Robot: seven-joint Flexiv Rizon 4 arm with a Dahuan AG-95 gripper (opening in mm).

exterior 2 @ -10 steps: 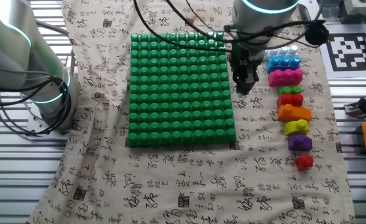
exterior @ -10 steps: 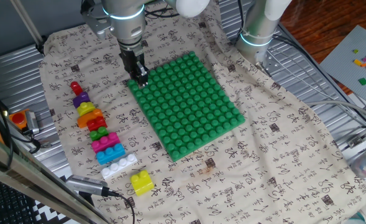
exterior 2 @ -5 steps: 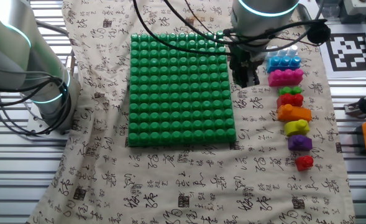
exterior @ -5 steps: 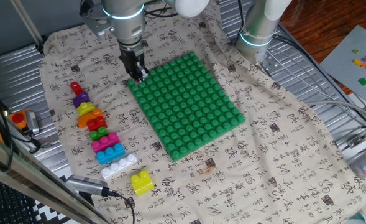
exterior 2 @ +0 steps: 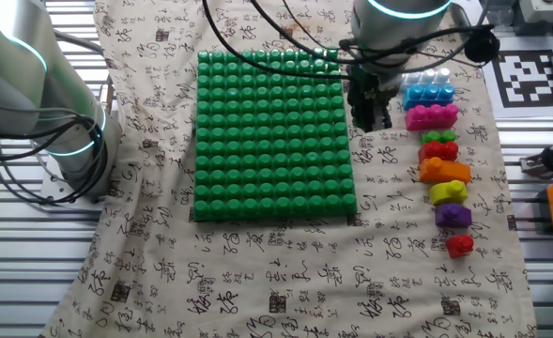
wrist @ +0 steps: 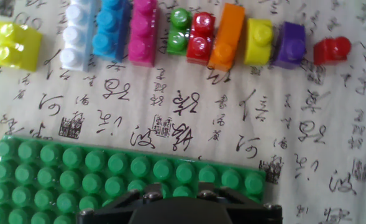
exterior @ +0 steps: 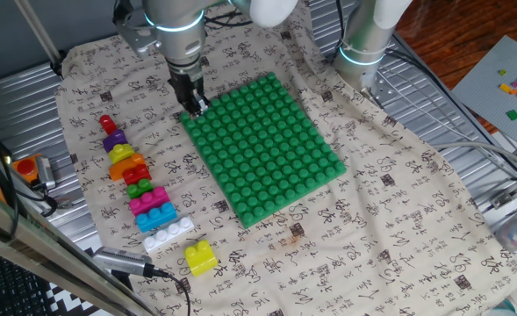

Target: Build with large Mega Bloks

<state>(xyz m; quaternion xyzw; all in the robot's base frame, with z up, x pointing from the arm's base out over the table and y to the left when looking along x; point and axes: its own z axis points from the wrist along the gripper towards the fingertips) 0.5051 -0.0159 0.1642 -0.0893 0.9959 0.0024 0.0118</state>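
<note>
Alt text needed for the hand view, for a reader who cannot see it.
A row of large Mega Bloks lies across the top on a cloth printed with characters: yellow, white, blue, pink, green, red, orange, yellow, purple, red. Below, the green baseplate edge and the gripper's dark body.

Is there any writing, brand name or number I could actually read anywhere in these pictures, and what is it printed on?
Tablecloth: covered in brush-style Chinese characters, too cursive and blurred to read.
White card: a black-and-white square code pattern, no letters.
Toy bricks and green studded plate: no lettering visible.
No readable word, brand or number anywhere.
</note>
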